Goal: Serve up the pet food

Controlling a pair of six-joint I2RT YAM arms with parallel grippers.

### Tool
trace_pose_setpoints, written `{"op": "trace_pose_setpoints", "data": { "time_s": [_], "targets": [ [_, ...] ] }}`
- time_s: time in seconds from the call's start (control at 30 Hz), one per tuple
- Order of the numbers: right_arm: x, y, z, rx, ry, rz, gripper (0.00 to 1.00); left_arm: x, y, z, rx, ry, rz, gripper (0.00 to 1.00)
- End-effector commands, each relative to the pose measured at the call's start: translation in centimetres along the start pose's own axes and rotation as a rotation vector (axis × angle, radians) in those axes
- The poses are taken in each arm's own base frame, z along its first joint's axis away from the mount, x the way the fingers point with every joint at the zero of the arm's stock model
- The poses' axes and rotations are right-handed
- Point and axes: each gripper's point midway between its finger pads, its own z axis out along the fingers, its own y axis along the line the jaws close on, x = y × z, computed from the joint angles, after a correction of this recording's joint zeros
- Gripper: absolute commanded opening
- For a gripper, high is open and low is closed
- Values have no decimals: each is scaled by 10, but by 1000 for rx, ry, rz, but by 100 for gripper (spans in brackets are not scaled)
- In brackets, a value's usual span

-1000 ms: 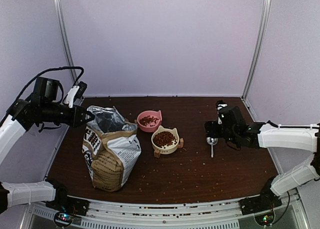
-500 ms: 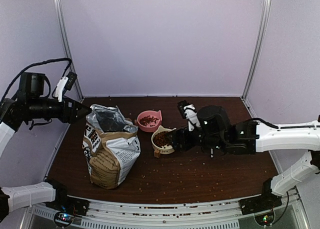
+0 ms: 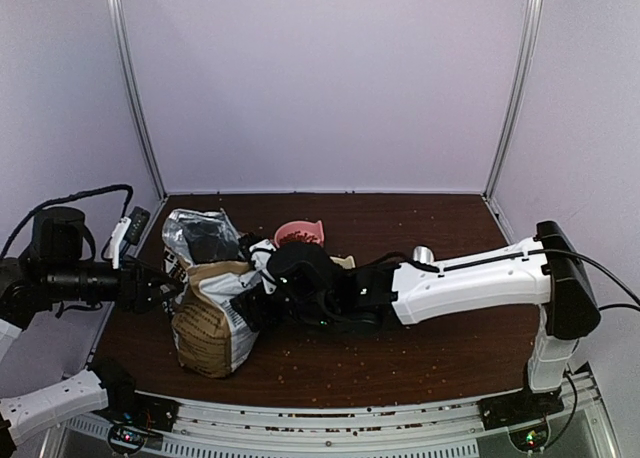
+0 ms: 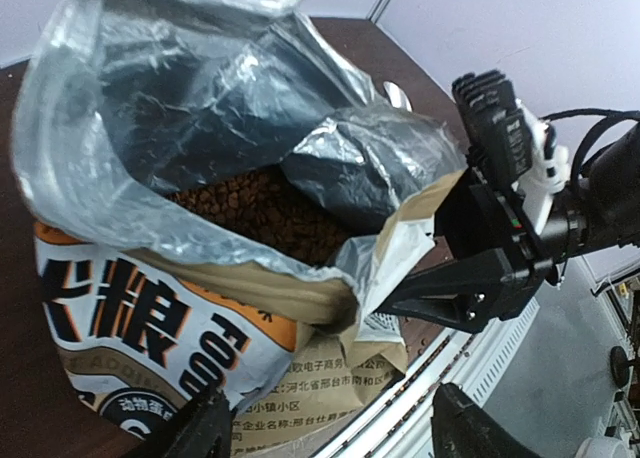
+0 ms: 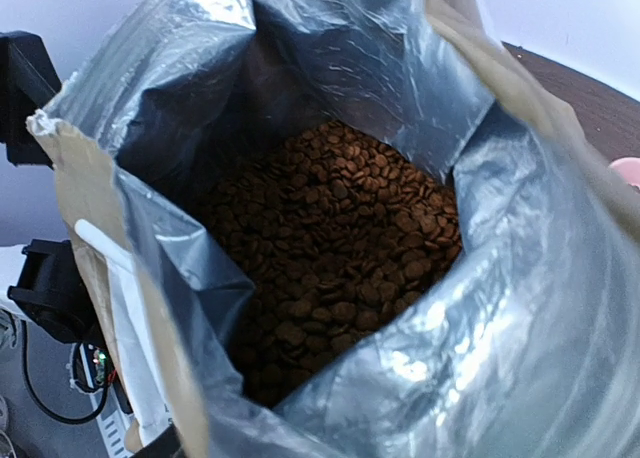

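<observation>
Here, the pet food (image 5: 340, 248) is heaped inside the opened bag (image 4: 150, 318), ahead of the wide-spread jaws of the left gripper (image 3: 168, 286) and directly below the right gripper (image 3: 258, 283), whose jaws are partly open.

Bright even light, glare on foil lining (image 5: 520, 308), pet food (image 5: 350, 238) perhaps slightly blurred.
</observation>
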Motion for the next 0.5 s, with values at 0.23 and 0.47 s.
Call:
{"op": "trace_pose_setpoints", "data": {
  "time_s": [0.23,0.47],
  "targets": [
    [-1,59,15,-156,4,-26,60,-28,7,26,-40,-60,81,72],
    [-10,51,6,-104,-14,-12,61,-22,-5,38,33,-21,113,27]
  ]
}}
